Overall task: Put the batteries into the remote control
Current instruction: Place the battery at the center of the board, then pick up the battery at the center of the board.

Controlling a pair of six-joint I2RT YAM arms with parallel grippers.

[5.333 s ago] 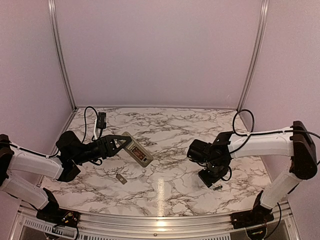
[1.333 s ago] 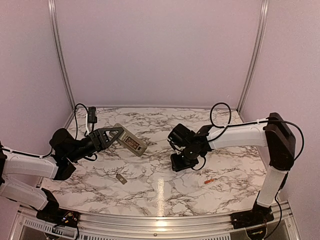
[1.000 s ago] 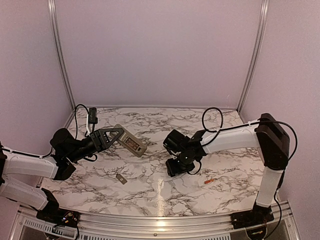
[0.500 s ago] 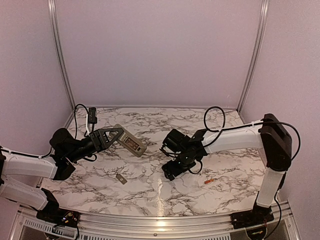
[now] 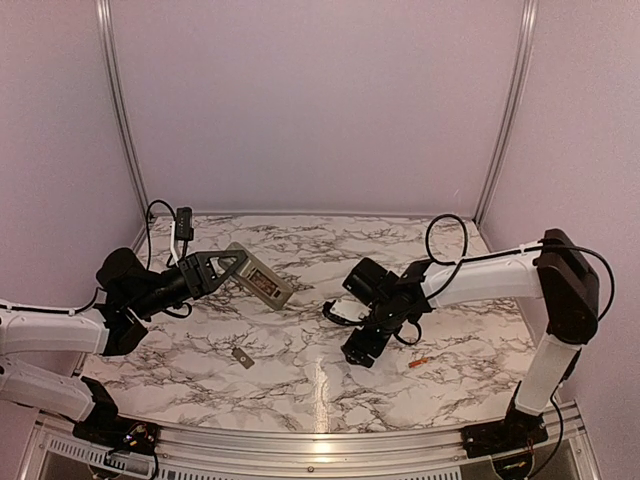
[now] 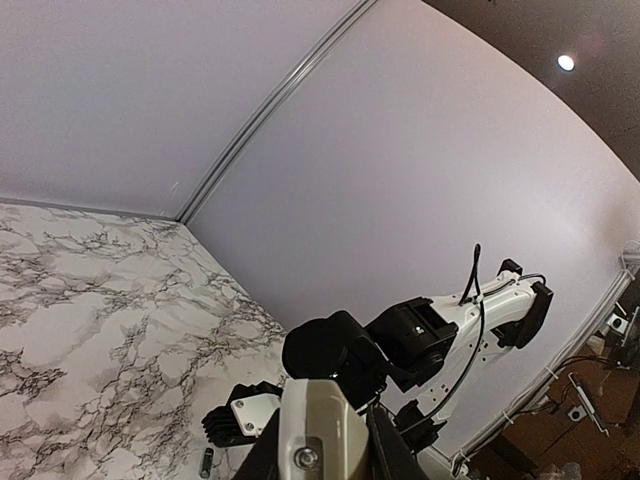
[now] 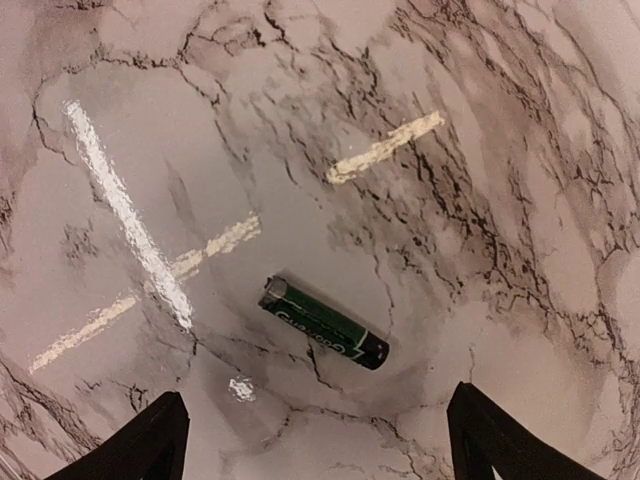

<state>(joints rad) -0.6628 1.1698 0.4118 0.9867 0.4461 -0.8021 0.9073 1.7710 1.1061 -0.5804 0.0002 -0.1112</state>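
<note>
Finds right gripper (image 7: 315, 405), narrower a second ago, now spread wide directly above dark green battery (image 7: 323, 322) lying loose on marble table (image 5: 300, 385), orange battery (image 5: 419, 363) lying near, and left gripper (image 5: 232, 264) clamped unchanged on raised remote control (image 5: 262, 281).

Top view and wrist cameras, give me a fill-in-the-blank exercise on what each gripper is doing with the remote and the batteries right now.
1. The left gripper is shut on the ____, held above the table.
2. The battery lying under the open right gripper is dark ____.
3. The other battery, loose on the table to the right of that gripper, is ____.
Missing words: remote control; green; orange.
</note>
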